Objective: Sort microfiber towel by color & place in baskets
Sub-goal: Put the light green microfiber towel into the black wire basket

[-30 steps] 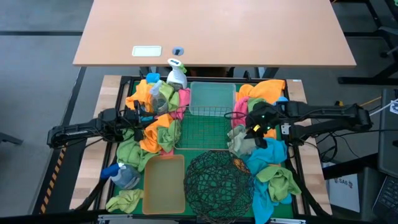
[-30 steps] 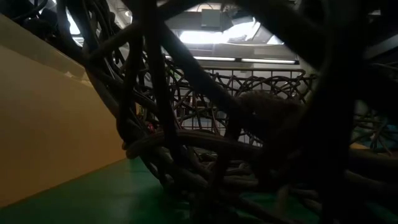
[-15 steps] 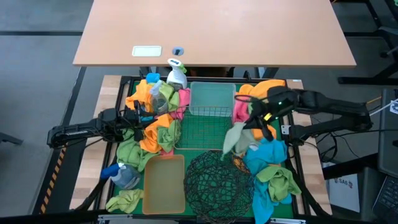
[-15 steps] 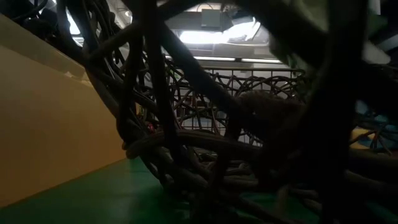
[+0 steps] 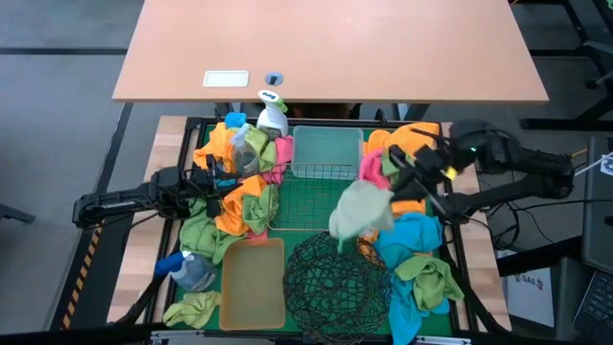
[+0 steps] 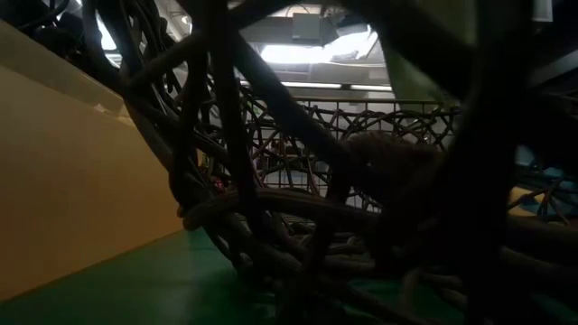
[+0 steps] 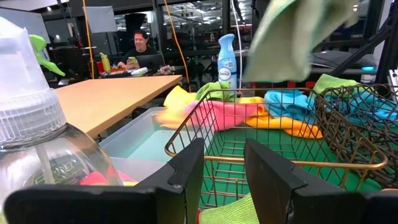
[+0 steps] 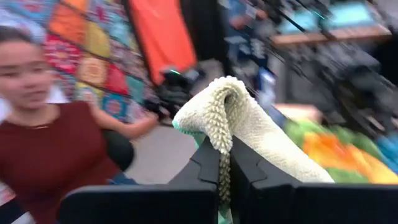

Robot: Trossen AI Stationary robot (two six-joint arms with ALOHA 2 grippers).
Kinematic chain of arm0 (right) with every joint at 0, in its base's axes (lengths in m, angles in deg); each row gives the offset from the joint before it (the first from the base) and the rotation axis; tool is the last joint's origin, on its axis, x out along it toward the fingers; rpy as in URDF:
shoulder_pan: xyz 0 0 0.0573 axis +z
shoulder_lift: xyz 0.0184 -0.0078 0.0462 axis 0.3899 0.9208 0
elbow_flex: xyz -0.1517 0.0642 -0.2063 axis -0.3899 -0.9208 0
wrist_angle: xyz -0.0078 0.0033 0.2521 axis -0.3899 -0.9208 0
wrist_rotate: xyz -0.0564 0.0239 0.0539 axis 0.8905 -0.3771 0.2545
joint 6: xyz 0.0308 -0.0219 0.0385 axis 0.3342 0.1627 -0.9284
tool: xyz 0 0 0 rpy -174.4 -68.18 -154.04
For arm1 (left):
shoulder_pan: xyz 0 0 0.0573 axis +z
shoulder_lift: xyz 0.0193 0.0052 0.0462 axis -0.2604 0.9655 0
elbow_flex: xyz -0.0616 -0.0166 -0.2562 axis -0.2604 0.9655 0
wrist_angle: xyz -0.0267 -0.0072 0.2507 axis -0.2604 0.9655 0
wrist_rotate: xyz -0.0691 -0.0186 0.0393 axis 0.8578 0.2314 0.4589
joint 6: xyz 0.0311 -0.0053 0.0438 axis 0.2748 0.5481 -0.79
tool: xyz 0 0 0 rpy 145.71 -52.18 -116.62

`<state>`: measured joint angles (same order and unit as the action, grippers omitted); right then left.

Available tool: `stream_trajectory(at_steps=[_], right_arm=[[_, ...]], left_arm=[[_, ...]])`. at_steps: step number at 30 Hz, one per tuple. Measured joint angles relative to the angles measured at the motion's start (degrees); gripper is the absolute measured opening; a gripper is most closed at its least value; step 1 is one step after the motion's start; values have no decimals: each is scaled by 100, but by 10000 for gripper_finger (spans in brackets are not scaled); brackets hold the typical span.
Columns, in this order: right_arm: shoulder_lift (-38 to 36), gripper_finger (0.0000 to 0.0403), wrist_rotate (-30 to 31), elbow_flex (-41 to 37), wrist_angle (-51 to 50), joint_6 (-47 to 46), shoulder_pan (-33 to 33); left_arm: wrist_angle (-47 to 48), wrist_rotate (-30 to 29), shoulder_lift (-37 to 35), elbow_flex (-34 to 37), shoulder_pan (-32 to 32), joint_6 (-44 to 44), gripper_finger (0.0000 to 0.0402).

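the right gripper [image 5: 407,177], clenched on a pale green towel [image 5: 360,211], dangles it long-axis down over the round black wire basket's [image 5: 330,283] far rim, while the left gripper [image 7: 225,165] waits parted by the gold wire basket [image 7: 267,134].

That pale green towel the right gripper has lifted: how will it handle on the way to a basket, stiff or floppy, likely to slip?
Probably floppy: the pale green towel droops from the right gripper. Probably light, since a thin pinch between the fingers carries it. Slipping looks unlikely, as its nubby pile is folded over them, but the hanging end could snag the round black wire basket below.
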<state>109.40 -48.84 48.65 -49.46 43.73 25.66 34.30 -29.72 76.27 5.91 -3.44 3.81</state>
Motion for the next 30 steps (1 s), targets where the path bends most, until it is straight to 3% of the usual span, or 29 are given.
stream_trajectory(at_steps=[5,12,22,30], right_arm=[[0,4,107,0,695,2,746],[188,9,902,-2,776,19,1668],[1509,11,1477,-15,673,310,2524],[2526,7,1980,-20,427,121,2574]], left_arm=[[0,-4,0,0,-1,-1,110],[-26,-168,0,0,-1,-1,110],[-26,-172,0,-1,-1,-1,110],[-28,-170,0,-1,1,1,110]])
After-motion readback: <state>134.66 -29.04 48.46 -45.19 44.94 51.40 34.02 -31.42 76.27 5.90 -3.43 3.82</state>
